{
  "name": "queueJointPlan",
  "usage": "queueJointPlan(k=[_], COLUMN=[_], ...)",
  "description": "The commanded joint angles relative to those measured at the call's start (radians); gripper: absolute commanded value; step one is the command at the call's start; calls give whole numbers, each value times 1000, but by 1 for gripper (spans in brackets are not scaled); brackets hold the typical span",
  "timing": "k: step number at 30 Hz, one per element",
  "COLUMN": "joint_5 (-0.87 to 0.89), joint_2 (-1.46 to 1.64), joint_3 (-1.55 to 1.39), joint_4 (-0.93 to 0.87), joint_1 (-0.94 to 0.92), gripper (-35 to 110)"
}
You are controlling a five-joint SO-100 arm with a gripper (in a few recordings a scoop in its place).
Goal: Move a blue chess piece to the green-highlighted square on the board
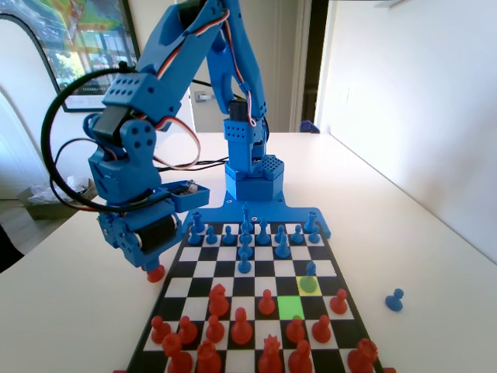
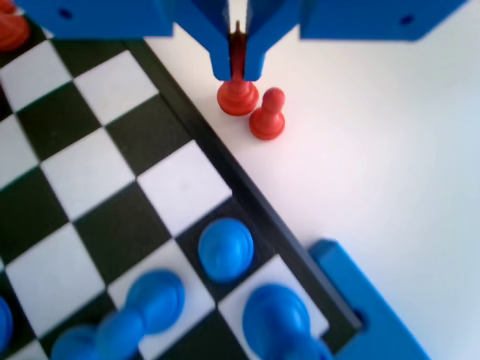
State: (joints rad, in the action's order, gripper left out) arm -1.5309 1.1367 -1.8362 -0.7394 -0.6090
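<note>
Gripper (image 2: 236, 71) low over the smooth white counter (image 2: 390, 150), just off the board (image 1: 175, 264) edge on the fixed view's left; jaws clamped on a glossy red pawn (image 2: 238, 97). Second red pawn (image 2: 268, 116) just beside it. Blue chess piece (image 1: 309, 277), ball head and flared base, stands on the yellow square (image 1: 299, 285), adjoining the green-highlighted square (image 1: 291, 307). Another blue pawn (image 1: 394, 300) sits off-board, right.

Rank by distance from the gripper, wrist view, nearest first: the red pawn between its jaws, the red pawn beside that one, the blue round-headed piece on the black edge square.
1. Red pawn between the jaws of the gripper, off the board, on the table.
2. Second red pawn, just right of it.
3. Blue round-headed piece, lower, on a black edge square.
</note>
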Motion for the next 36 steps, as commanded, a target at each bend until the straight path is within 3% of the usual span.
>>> queueJointPlan(k=[1, 9, 36], joint_5=[15, 52, -44], joint_2=[28, 28, 6], joint_3=[92, 173, 32], joint_4=[-35, -86, 37], joint_1=[5, 34, -21], gripper=[1, 1, 1])
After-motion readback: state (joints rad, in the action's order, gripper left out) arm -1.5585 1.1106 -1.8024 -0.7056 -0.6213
